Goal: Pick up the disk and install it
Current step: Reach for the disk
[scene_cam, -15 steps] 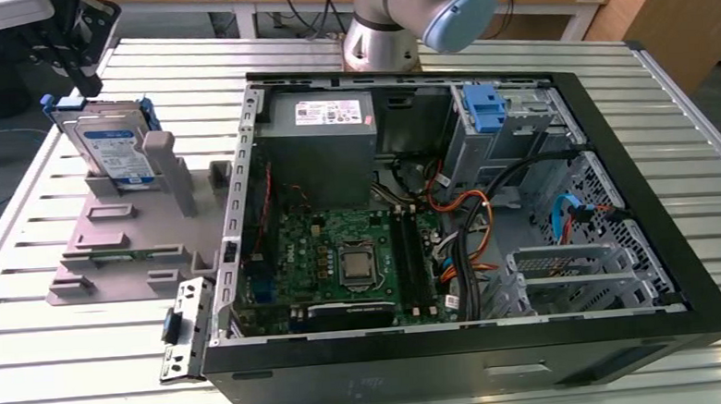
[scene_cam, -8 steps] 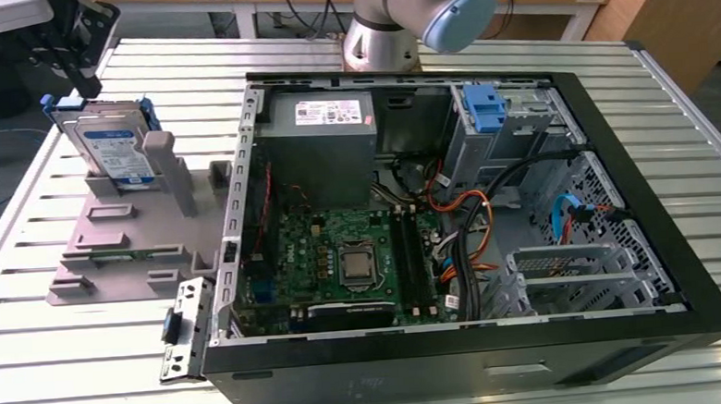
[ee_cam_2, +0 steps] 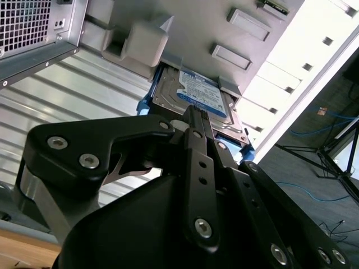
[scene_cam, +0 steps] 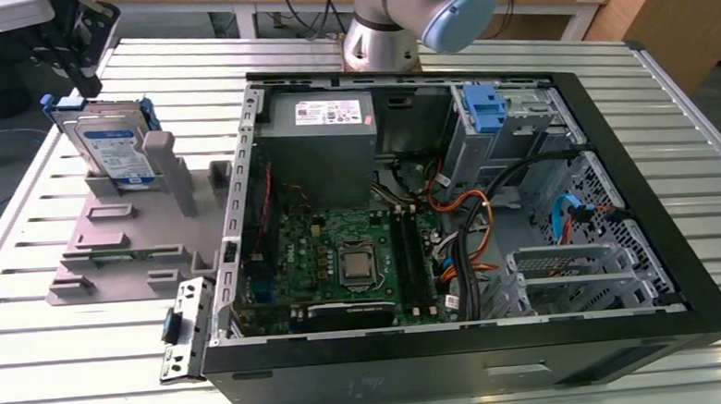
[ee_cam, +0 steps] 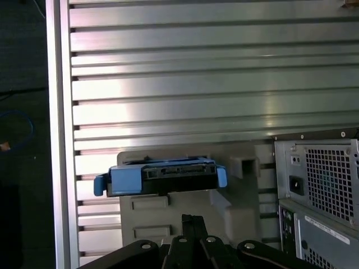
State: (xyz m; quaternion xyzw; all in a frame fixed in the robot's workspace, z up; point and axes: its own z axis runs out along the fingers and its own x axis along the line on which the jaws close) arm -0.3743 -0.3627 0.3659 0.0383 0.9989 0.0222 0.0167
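Exterior view's upper left: my tool (scene_cam: 85,85) hovers near the disk (scene_cam: 110,146), which stands upright in a grey holder (scene_cam: 128,242) on the bench (scene_cam: 48,366). Second wrist view: fingers (ee_cam_2: 190,120) pressed together, empty. First wrist view: descending closed could topple the disk (ee_cam: 162,176).

Silver metal disk (scene_cam: 110,146) framed in blue plastic, on matt grey plastic stand (scene_cam: 116,247) atop ribbed, shiny metal table (scene_cam: 85,365).
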